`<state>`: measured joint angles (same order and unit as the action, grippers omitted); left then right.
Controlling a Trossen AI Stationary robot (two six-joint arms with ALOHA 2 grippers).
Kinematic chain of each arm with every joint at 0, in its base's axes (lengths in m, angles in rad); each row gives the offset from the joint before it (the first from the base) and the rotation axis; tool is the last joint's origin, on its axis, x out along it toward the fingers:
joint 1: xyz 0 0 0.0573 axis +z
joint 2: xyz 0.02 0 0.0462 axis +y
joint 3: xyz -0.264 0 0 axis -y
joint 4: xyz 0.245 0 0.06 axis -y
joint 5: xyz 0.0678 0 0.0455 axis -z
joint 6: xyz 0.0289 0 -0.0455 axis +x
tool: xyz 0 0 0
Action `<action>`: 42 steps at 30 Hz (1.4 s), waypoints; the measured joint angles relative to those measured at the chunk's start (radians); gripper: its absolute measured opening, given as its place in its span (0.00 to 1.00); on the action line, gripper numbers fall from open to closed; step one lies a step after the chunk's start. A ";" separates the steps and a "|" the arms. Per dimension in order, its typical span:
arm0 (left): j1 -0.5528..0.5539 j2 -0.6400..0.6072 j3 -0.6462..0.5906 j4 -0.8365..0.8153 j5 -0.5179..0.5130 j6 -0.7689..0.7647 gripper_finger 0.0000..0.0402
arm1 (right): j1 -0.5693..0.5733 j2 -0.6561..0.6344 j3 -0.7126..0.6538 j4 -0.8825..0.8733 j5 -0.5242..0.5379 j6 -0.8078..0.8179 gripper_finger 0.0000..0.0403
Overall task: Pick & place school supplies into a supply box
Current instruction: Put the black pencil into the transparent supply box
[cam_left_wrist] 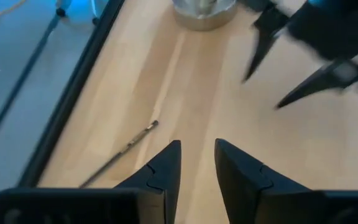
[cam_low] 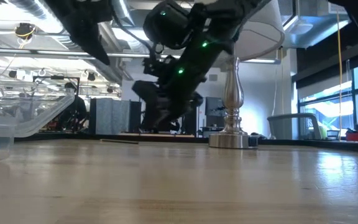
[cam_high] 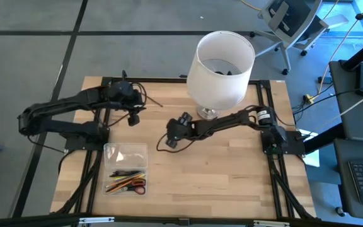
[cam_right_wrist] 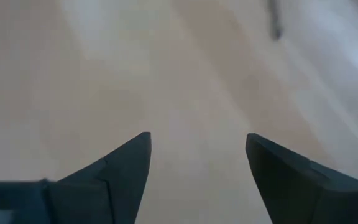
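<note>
The clear supply box (cam_high: 126, 153) sits near the table's near-left corner and also shows in the low view (cam_low: 23, 115). Inside it lie several pencils and pens (cam_high: 123, 177) and the red-handled scissors (cam_high: 138, 185). One thin dark pencil (cam_high: 152, 100) lies alone on the wood near the far edge (cam_left_wrist: 120, 152). My left gripper (cam_high: 133, 118) hovers open just near of that pencil, which lies beside its fingers (cam_left_wrist: 197, 144). My right gripper (cam_high: 171, 139) is open over the table's middle, above bare wood (cam_right_wrist: 197, 135).
A big white lampshade (cam_high: 222, 63) on a metal foot (cam_low: 232, 139) stands at the far middle of the table, close behind my right arm. Black frame rails (cam_high: 97, 157) run along the left and right edges. Bare wood lies between the box and the right rail.
</note>
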<state>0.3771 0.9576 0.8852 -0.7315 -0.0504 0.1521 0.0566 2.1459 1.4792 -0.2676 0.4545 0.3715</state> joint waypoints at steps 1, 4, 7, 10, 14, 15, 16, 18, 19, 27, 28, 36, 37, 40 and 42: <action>0.000 0.010 0.000 0.001 -0.016 0.020 0.23 | 0.006 -0.013 -0.007 -0.031 -0.008 0.020 0.66; 0.000 0.049 0.000 0.010 -0.082 0.081 0.26 | 0.025 -0.064 -0.073 -0.040 -0.008 0.073 0.66; 0.001 0.094 0.000 0.012 -0.119 0.152 0.29 | 0.048 -0.143 -0.178 -0.006 0.001 0.106 0.66; 0.011 0.151 0.005 0.008 -0.116 0.208 0.32 | 0.069 -0.234 -0.277 0.025 0.006 0.120 0.66; 0.049 0.259 0.048 -0.020 -0.079 0.267 0.32 | 0.097 -0.330 -0.369 0.082 0.008 0.122 0.66; 0.061 0.290 0.059 -0.028 -0.074 0.286 0.31 | 0.104 -0.346 -0.382 0.097 0.008 0.121 0.66; 0.073 0.320 0.070 -0.028 -0.066 0.314 0.31 | 0.111 -0.363 -0.395 0.104 0.010 0.122 0.66; 0.094 0.381 0.093 -0.030 -0.046 0.388 0.29 | 0.123 -0.390 -0.412 0.097 0.034 0.130 0.66; 0.106 0.410 0.103 -0.025 -0.033 0.424 0.29 | 0.130 -0.401 -0.416 0.100 0.046 0.141 0.66; 0.187 0.654 0.206 -0.028 -0.033 0.572 0.25 | 0.166 -0.418 -0.417 0.110 0.076 0.158 0.66; 0.193 0.678 0.219 -0.026 -0.032 0.573 0.25 | 0.169 -0.418 -0.416 0.109 0.076 0.171 0.66; 0.210 0.818 0.272 -0.026 -0.040 0.638 0.24 | 0.177 -0.418 -0.416 0.098 0.076 0.177 0.66; 0.209 0.828 0.273 -0.023 -0.045 0.638 0.24 | 0.178 -0.418 -0.416 0.098 0.076 0.177 0.66; 0.202 0.846 0.273 -0.016 -0.045 0.638 0.24 | 0.186 -0.418 -0.416 0.098 0.077 0.178 0.66; 0.200 0.855 0.271 -0.018 -0.049 0.638 0.24 | 0.191 -0.418 -0.416 0.098 0.077 0.178 0.66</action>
<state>0.5766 1.8122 1.1566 -0.7493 -0.0995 0.7898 0.2481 1.7283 1.0634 -0.1699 0.5312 0.5491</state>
